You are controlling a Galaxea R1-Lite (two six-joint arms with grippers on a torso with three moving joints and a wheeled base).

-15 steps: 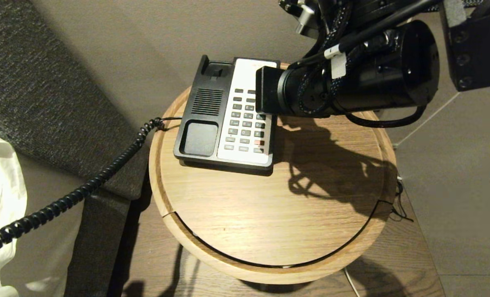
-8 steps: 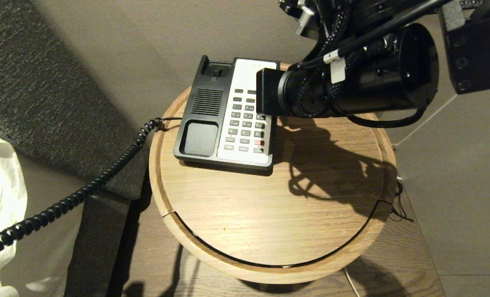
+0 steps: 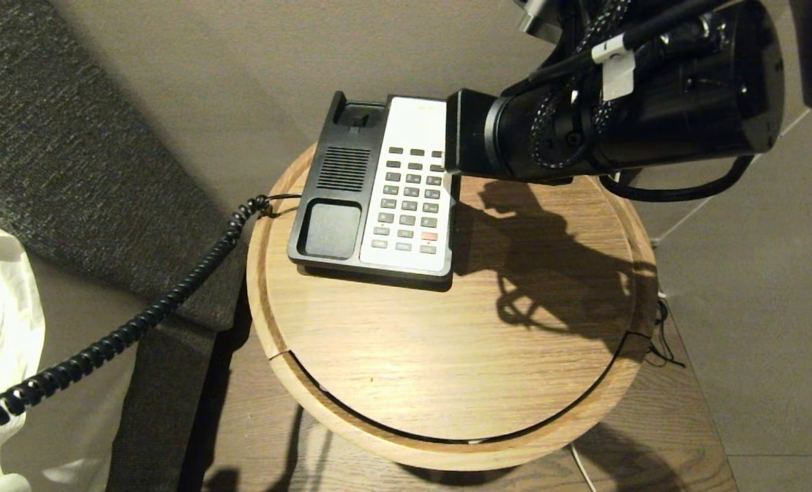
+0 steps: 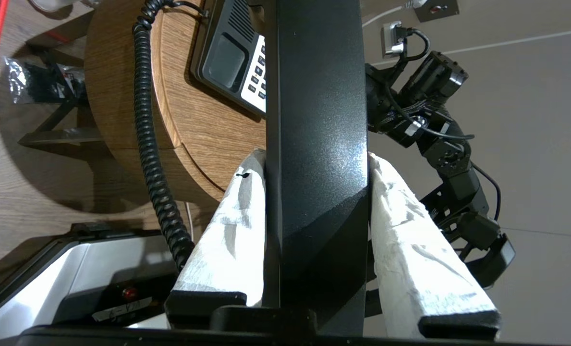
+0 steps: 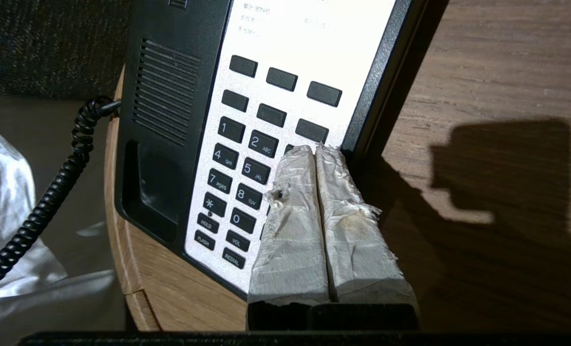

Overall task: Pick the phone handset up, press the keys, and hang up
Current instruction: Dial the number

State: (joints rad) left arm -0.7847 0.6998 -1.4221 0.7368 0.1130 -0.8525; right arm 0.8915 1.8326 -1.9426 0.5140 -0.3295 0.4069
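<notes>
Phone handset (image 4: 316, 120) clamped between left fingers (image 4: 223, 240), right fingers (image 5: 292, 216) pressed together over keys (image 5: 247, 144).

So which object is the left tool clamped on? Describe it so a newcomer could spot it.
Start at the round wooden table with the black phone base on it. In the left wrist view, the left tool is shut on the phone handset, a long glossy black bar between its white-wrapped fingers. Unlike the base, it has no keys.
</notes>
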